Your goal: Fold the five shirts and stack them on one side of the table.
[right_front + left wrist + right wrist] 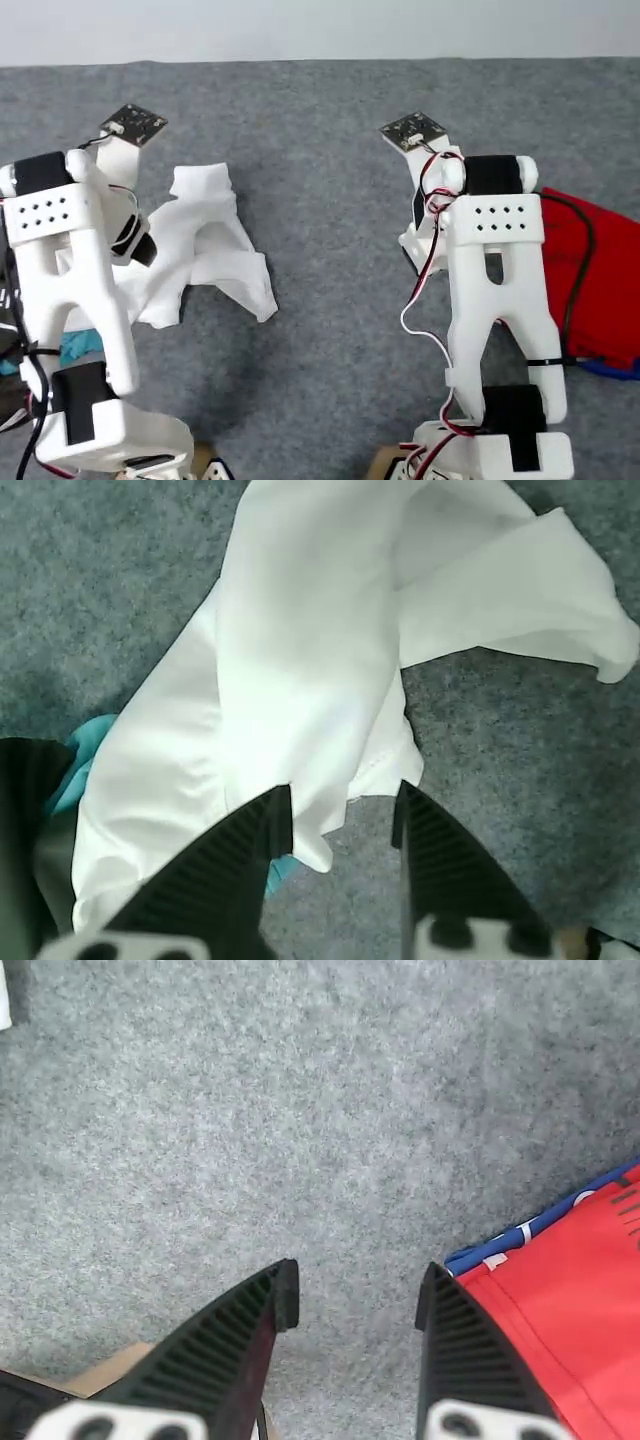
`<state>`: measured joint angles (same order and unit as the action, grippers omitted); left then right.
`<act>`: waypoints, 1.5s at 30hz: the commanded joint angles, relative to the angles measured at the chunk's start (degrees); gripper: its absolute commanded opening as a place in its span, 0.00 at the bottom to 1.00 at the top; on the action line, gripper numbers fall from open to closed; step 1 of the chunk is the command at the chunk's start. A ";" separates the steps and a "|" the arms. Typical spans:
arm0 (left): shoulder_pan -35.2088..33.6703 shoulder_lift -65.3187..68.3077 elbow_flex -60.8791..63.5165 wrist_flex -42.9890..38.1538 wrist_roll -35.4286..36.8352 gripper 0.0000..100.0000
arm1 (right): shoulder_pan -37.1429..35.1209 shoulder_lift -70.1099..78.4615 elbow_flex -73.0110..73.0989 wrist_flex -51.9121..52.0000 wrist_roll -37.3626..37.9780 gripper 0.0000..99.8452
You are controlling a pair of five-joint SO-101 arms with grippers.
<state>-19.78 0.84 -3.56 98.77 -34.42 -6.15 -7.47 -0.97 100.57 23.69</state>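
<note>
A crumpled white shirt [205, 235] lies unfolded on the left half of the grey felt-covered table [330, 200]. One loose flap trails toward the middle, and its near part is hidden in the high view beneath the white left arm [70, 270]. The left gripper [342, 800] hangs just above this shirt's lower hem. Its two black jaws stand apart with nothing between them, and the cloth spreads away beyond the tips. A teal garment [90, 745] peeks out from under the white shirt beside the gripper, and another scrap of it shows under the hem. At the far right of the table lies a red shirt [590, 270], flatter than the white one, with the edge of a blue garment [520, 1235] showing from beneath it. The right arm [495, 290] stands in front of the red shirt's inner side and covers it in the high view, and a black cable [583, 250] loops across the red cloth. The right gripper [358, 1275] hovers over bare grey felt just beside the red and blue edge. Its jaws are spread and hold nothing. A tan, cardboard-like corner [115, 1365] sits at the table's near edge by that gripper. The white and red shirts lie well apart, with open felt between them.
</note>
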 commanded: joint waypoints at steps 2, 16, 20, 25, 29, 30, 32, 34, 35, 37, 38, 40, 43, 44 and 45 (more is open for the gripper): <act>-3.25 2.37 -1.27 -1.23 -0.53 0.17 | -0.57 -2.33 -0.18 2.24 0.53 0.20; -5.19 17.58 -1.27 -5.63 -2.11 0.16 | -0.57 -2.33 -0.18 2.24 0.35 0.20; -4.22 20.13 -1.27 -5.36 -2.99 0.07 | -0.57 -2.42 -0.18 2.33 0.35 0.20; -3.34 18.20 -1.80 -2.46 -5.63 0.00 | -0.57 -2.86 -0.18 2.33 0.35 0.20; -5.01 8.88 -5.23 1.85 -5.71 0.00 | -0.57 -2.95 -0.18 2.33 0.35 0.20; -6.15 5.54 -6.02 1.85 -5.63 0.00 | -0.66 -2.95 -0.26 2.33 0.35 0.20; -9.58 -2.02 -7.34 1.85 -5.71 0.00 | -0.66 -2.95 -0.35 2.33 0.35 0.20; -13.10 -9.32 -8.04 1.85 -5.71 0.00 | -1.27 -2.95 -0.53 2.24 0.35 0.20; -14.95 -12.75 -8.04 1.85 -5.71 0.00 | -1.89 -2.95 -0.53 2.24 0.35 0.20; -18.73 -18.64 -7.87 1.85 -5.71 0.00 | -4.00 -2.95 -0.53 2.15 0.26 0.20; -20.84 -21.10 -7.87 1.85 -5.71 0.00 | -5.41 -2.95 -0.62 2.07 0.26 0.20; -24.44 -25.32 -7.87 1.85 -5.71 0.00 | -8.66 -2.95 -0.62 0.48 0.26 0.20; -29.54 -29.01 -7.43 1.85 -5.71 0.00 | -13.76 -2.42 -0.62 -3.82 0.26 0.20; -30.95 -29.45 -6.73 1.76 -5.71 0.00 | -15.52 -2.42 -0.62 -5.93 0.44 0.20; -32.35 -29.80 -5.76 1.76 -5.71 0.00 | -17.19 -2.33 -0.62 -8.48 0.53 0.20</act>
<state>-48.18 -25.80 -9.27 99.21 -40.13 -18.90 -7.47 -0.97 97.14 23.69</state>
